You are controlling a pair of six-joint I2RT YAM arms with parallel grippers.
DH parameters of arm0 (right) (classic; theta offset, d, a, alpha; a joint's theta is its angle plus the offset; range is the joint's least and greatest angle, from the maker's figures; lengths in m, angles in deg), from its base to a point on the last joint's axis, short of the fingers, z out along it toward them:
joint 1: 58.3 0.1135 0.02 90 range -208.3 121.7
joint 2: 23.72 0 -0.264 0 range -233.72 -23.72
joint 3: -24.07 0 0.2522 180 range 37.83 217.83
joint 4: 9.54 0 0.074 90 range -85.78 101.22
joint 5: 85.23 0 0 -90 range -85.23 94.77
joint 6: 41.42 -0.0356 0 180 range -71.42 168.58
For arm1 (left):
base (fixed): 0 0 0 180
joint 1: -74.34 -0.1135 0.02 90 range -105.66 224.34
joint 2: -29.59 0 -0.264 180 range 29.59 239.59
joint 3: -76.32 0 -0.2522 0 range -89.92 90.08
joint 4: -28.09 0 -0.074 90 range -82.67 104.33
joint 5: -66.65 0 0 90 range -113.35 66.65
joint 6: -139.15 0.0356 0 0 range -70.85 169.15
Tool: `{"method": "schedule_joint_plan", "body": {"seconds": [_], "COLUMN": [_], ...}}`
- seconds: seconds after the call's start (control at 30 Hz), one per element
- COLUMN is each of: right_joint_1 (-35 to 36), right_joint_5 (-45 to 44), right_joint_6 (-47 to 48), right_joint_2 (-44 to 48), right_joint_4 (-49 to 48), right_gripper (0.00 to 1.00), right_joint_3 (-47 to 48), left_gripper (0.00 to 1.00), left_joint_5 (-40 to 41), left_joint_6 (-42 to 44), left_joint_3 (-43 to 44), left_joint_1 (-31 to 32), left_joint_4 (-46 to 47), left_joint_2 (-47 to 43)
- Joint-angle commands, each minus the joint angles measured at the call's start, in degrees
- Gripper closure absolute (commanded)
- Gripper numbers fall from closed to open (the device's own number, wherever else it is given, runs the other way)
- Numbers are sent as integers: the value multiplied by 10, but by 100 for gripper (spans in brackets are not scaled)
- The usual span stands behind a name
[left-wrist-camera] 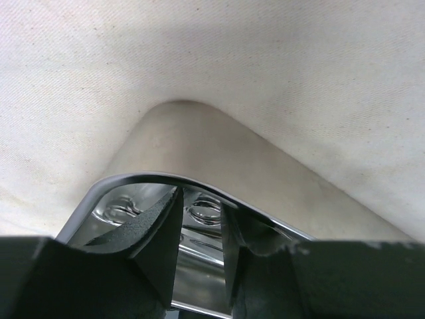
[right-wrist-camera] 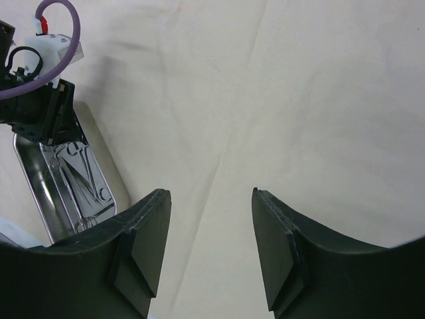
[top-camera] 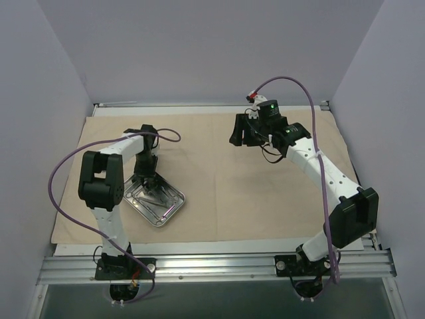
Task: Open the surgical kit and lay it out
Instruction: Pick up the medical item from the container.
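The beige cloth wrap point(top-camera: 232, 193) lies spread flat over the table. The small steel tray point(top-camera: 174, 207) sits on it at the left, with several thin metal instruments point(top-camera: 154, 194) inside. My left gripper point(top-camera: 147, 185) points down into the tray. In the left wrist view its jaws stand a little apart point(left-wrist-camera: 202, 266) inside the tray rim point(left-wrist-camera: 153, 178), over shiny instrument finger rings point(left-wrist-camera: 204, 212); I cannot tell if they touch any. My right gripper point(top-camera: 242, 136) hangs open and empty above the cloth at the back right point(right-wrist-camera: 209, 252). The right wrist view also shows the tray point(right-wrist-camera: 40, 193) and instruments point(right-wrist-camera: 83, 173).
Grey walls close in the table on the left, back and right. The cloth's near edge ends before the metal rail point(top-camera: 212, 266) that carries the arm bases. A purple cable point(top-camera: 63, 179) loops off the left arm.
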Motion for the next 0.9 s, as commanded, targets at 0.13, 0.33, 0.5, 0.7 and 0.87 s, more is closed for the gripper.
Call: {"method": "schedule_joint_plan", "body": {"seconds": [0.13, 0.33, 0.5, 0.7, 0.87], "right_joint_1": [-13, -19, -22, -24, -24], "right_joint_5": [9, 16, 18, 24, 48], "right_joint_6": [16, 19, 25, 31, 29], "right_joint_2": [21, 25, 27, 20, -4], "right_joint_4": [2, 1, 3, 7, 9], "right_gripper": [48, 48, 48, 48, 48], "right_joint_3": [6, 3, 1, 9, 19], "left_gripper": [66, 82, 92, 98, 98], "left_joint_5": [8, 14, 44, 96, 109], "left_joint_6": [-17, -23, -28, -46, -63], "left_joint_3": [-19, -26, -11, 38, 79], "left_joint_1": [6, 5, 5, 5, 5], "left_joint_4": [20, 27, 14, -32, -73], "left_joint_2": [1, 10, 1, -50, -86]}}
